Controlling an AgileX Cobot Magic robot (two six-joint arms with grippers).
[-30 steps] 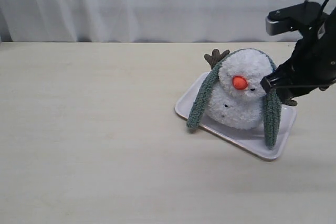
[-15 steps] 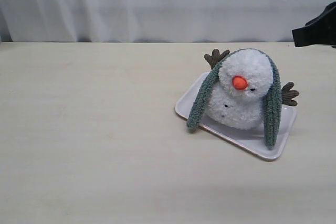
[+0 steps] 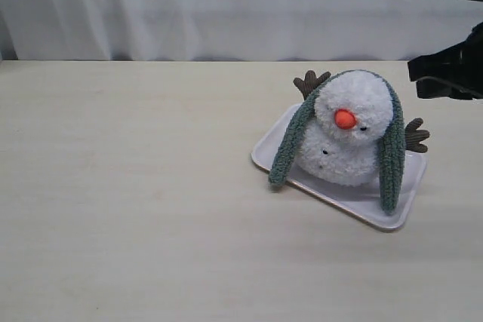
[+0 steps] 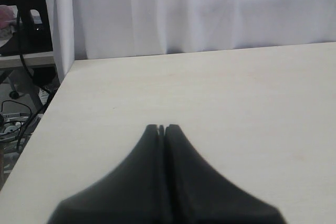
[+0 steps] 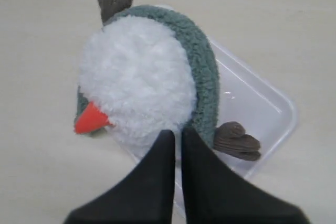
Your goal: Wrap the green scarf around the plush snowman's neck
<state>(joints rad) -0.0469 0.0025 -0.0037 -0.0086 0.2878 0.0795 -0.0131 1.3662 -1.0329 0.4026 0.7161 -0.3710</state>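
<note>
The plush snowman (image 3: 351, 130) sits on a white tray (image 3: 381, 213) right of centre. The green scarf (image 3: 391, 160) lies over the top of its head, and one end hangs down each side to the tray; it is not at the neck crease. My right gripper (image 5: 177, 132) is shut and empty, raised above and beside the snowman (image 5: 136, 82) and the scarf (image 5: 202, 72). In the exterior view only part of that arm (image 3: 447, 73) shows, at the right edge. My left gripper (image 4: 161, 128) is shut over bare table, out of the exterior view.
The tray (image 5: 262, 108) lies at an angle on a pale wooden table (image 3: 136, 186). A white curtain (image 3: 226, 5) hangs behind the table. The snowman's brown twig arms (image 3: 415, 135) stick out on both sides.
My right arm has lifted away from the snowman's right side, where it hung by the scarf end, to the upper right edge. Snowman and scarf have stayed put.
</note>
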